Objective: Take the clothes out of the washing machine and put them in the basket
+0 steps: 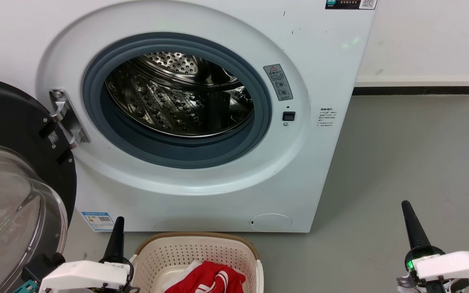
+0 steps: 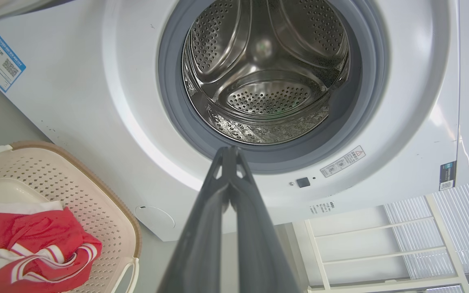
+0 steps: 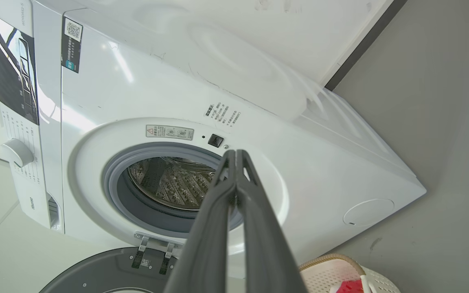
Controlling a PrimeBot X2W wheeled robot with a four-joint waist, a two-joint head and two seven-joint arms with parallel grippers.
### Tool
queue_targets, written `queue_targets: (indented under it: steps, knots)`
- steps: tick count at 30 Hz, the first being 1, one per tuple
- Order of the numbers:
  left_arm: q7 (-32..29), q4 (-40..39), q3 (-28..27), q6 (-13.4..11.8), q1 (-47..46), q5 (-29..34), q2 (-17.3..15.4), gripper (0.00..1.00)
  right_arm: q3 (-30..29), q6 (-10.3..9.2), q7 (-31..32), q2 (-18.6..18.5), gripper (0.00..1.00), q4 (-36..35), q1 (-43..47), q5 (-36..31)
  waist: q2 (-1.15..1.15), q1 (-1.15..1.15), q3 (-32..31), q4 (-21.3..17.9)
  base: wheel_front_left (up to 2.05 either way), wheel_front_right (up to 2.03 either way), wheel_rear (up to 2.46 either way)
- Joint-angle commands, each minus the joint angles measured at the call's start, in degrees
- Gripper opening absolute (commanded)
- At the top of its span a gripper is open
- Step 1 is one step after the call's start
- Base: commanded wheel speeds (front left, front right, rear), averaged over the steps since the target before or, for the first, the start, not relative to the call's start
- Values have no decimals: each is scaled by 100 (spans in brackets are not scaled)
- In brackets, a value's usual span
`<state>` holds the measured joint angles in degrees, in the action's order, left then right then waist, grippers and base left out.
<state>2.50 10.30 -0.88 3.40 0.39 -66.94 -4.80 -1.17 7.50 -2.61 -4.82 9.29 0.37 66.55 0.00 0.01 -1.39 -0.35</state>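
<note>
The washer (image 1: 307, 61) stands against the wall with its door (image 1: 10, 122) swung wide open on the left hinge, black rim and glass bowl facing out. Through the grey gasket the drum (image 1: 177, 101) shows its perforated steel wall and raised paddles, shining under the light.

On the floor (image 1: 413, 154), just in front of the washer and below the porthole, sits the basket (image 1: 196, 235). The clothes (image 1: 210, 280) lie bunched inside it, red fabric with white striped trim, slumped toward the near side.

The left gripper (image 1: 118, 224) hangs just beside the basket's left rim, pointing up at the washer's lower front. Its two dark fingers are pressed together right to the tips with nothing between them; from its wrist they point at the lower edge of the gasket.

The right gripper (image 1: 404, 205) hangs well off to the right over bare floor, apart from both washer and basket. Its fingers are likewise closed tip to tip, holding nothing, and from its wrist they point toward the porthole's right side.
</note>
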Motion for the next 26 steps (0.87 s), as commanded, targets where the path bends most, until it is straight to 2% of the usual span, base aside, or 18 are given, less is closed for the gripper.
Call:
queue_targets:
  steps: [1, 26]
  knots:
    - [-30, -28, -35, 42, -162, -128, -25, 0, -18, 0, 29, -31, 0, -14, -164, 146, 0, 0, 3, 1, 0, 0, 0]
    - [-380, 175, -184, 235, -428, -1475, -6, 0, -155, -1, 383, -11, 0, 234, -433, 1507, 0, 0, 73, 16, 0, 0, 0]
